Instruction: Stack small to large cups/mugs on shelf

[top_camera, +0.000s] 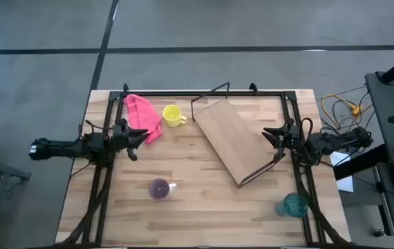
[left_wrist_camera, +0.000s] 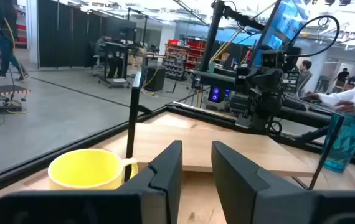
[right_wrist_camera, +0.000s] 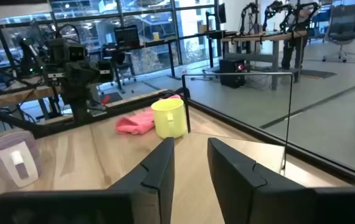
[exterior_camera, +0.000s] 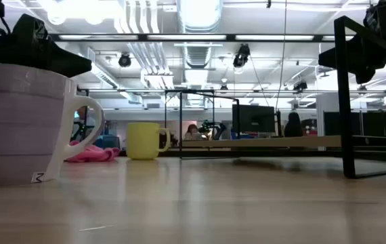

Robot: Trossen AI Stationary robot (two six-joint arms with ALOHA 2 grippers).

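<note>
The left gripper (top_camera: 136,135) hangs at the table's left edge, its two dark, blocky fingers (left_wrist_camera: 165,171) set a narrow gap apart with nothing between them. The right gripper (top_camera: 271,135) sits at the right edge, over the shelf's right side; its fingers (right_wrist_camera: 156,168) likewise stand slightly apart and hold nothing.

Just beside the left gripper lies the pink cloth (top_camera: 142,116), soft and crumpled. To its right, toward the far edge, stands the yellow mug (top_camera: 172,115), upright, smooth and opaque with a matching yellow handle pointing right toward the shelf.

The shelf (top_camera: 235,135) lies diagonally across the middle right of the table: a flat, light-brown rectangular wooden board with visible grain, edged by a thin black wire frame that rises at its far-left and near-right ends.

The purple mug (top_camera: 158,188) stands in the near middle-left, well apart from the others. It is a pale lilac with a whitish handle pointing right. In the low view it fills the left side (exterior_camera: 20,122), showing faint horizontal ridges and a small white sticker near its base with a mark that may be a "3" or a "Z"; I cannot tell which.

The teal cup (top_camera: 294,205) is near the table's near-right corner, translucent and handleless, with pale markings on its side (left_wrist_camera: 345,143) too blurred to read.

The tabletop (top_camera: 204,200) is made of light wooden slats.
</note>
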